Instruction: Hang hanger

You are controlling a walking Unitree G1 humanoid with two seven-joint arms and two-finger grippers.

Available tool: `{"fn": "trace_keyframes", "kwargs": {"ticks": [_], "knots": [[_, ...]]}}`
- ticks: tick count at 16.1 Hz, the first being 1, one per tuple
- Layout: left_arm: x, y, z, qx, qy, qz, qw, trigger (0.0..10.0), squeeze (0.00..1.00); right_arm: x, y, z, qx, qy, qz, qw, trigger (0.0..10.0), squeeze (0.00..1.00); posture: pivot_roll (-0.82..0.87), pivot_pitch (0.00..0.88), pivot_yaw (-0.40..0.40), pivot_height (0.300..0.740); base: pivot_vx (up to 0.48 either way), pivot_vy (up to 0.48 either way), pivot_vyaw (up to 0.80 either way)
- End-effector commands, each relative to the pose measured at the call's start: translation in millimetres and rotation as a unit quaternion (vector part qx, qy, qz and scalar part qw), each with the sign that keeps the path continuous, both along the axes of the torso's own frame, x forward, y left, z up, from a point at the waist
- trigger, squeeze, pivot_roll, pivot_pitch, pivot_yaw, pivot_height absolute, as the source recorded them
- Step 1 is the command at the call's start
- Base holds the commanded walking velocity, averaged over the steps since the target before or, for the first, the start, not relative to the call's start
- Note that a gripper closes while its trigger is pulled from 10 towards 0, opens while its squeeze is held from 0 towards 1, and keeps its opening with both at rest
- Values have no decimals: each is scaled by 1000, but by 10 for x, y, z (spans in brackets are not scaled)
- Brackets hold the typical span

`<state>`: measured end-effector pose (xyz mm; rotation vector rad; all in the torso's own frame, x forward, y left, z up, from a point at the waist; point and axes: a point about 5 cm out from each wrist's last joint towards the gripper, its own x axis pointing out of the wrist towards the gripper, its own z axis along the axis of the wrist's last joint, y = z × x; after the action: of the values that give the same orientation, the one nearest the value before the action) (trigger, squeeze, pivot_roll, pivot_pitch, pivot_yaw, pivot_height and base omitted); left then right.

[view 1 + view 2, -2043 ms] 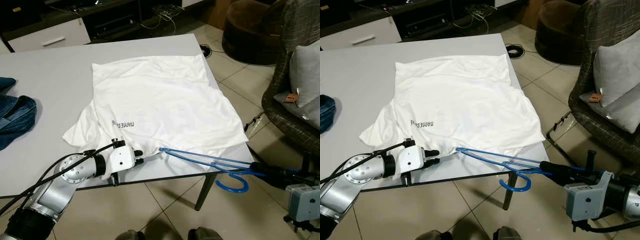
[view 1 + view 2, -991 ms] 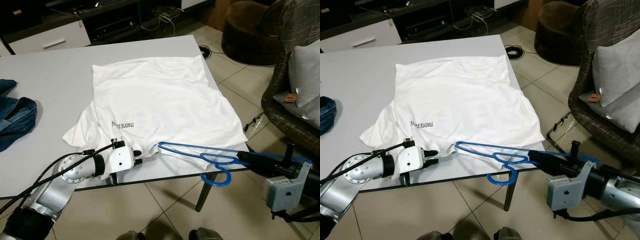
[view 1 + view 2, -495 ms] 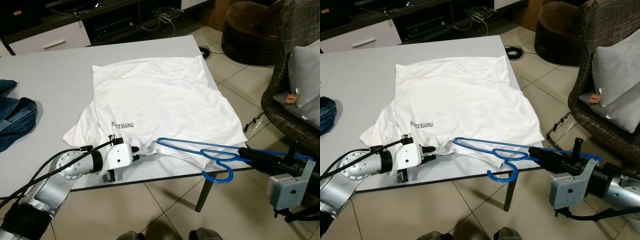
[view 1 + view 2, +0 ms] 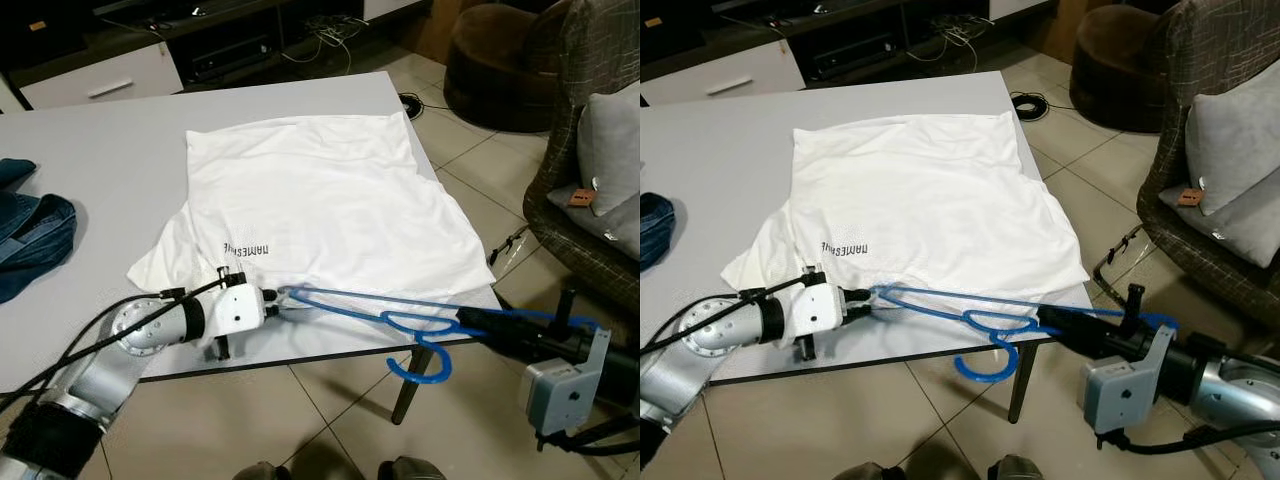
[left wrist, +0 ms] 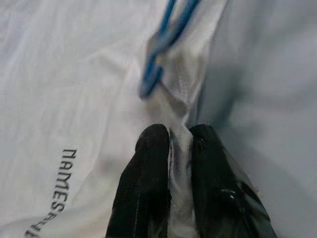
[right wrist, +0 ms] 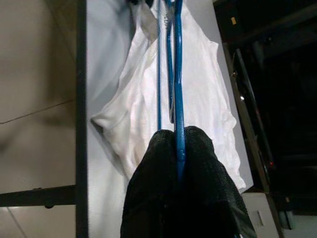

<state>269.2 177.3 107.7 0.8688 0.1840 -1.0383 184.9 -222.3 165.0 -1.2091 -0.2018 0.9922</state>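
Observation:
A white T-shirt lies spread on the grey table. My left gripper is at the table's front edge, shut on the shirt's collar, and the cloth shows pinched between its fingertips. My right gripper is off the table's right front corner, shut on a blue wire hanger. The hanger lies level over the shirt's front edge. Its far tip sits just in front of the left gripper, at the lifted collar. Its hook hangs below the table edge.
Blue jeans lie at the table's left edge. A wicker armchair with a grey cushion stands to the right, and a brown pouf behind it. A white drawer unit is beyond the table. Tiled floor runs along the front and right.
The right gripper has carried the hanger leftward along the table's front edge, so its tip now reaches the left gripper. The left gripper has kept its hold on the collar.

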Motion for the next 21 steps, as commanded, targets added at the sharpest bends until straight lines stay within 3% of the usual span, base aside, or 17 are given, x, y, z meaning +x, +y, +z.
{"fn": "trace_keyframes", "kwargs": {"ticks": [1,6,10,13,21], "knots": [[37,82,54,11,-13,10,1000,10000,0,-19,21,-49,-10,6,7,1000,10000,0,-166,72,91,740,0,0,0],[-4,53,15,6,-7,7,1000,10000,0,-9,-9,7,-4,0,-3,1000,10000,0,-171,76,94,740,0,0,0],[12,9,19,3,-8,2,1000,10000,0,-16,82,-21,5,2,12,1000,10000,0,-172,75,94,740,0,0,0],[7,23,11,5,-6,2,1000,10000,0,-31,24,51,8,2,7,1000,10000,0,-174,74,98,740,0,0,0],[6,36,11,7,-7,3,1000,10000,0,-69,10,-43,-7,19,16,1000,10000,0,-165,70,98,740,0,0,0]]}}
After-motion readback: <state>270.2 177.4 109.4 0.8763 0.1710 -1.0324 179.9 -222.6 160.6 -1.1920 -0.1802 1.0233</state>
